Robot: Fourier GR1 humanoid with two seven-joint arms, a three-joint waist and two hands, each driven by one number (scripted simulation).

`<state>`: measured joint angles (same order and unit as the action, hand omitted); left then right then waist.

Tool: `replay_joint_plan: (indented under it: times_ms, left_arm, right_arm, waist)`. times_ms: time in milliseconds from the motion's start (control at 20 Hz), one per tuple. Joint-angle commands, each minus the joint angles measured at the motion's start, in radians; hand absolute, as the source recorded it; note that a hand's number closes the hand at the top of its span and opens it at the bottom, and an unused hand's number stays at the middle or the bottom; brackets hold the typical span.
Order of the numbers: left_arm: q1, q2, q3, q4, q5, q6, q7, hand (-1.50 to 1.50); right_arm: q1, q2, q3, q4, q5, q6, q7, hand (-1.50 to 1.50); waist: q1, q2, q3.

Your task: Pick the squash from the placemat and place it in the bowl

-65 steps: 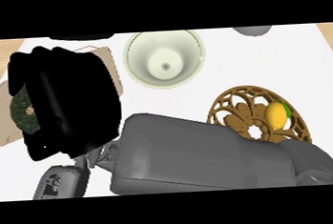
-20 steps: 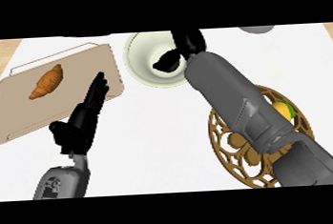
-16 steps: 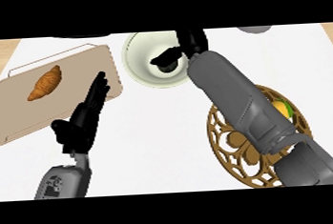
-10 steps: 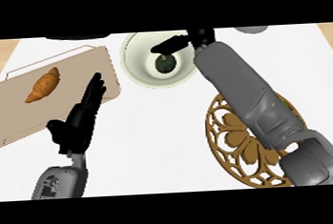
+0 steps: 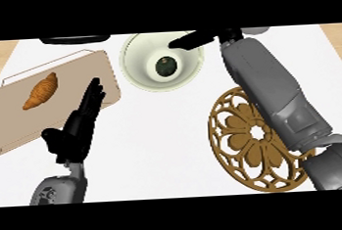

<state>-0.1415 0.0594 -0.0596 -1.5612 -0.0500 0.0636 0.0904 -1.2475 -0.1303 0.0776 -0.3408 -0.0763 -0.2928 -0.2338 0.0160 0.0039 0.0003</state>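
Two open, empty hands: right hand [image 5: 193, 39] over the bowl [image 5: 139, 72] holding the squash [image 5: 165, 66]; left hand [image 5: 79, 125] partly over the placemat.

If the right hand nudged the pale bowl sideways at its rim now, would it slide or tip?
Probably slide: the bowl looks wide and low, sitting flat on the smooth counter. The squash lies at its bottom, which likely steadies it. The right hand, open over the rim, would push high up, so slight rocking is possible.
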Motion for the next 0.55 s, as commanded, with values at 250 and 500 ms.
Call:
replay_joint_plan:
  times_ms: [250, 500]
  left_arm:
    - [0.015, -0.027, -0.01, 0.0, -0.021, 0.025, 0.009, 0.0]
    - [-0.028, -0.034, -0.01, 0.023, -0.036, 0.03, 0.011, 0.0]
  right_arm:
    - [0.178, -0.072, -0.011, -0.169, -0.021, 0.22, -0.031, -1.5]
    - [0.241, -0.041, -0.018, -0.204, 0.011, 0.194, -0.056, -1.5]
  waist:
    - [-0.021, -0.007, 0.0]
    - [-0.012, -0.003, 0.0]
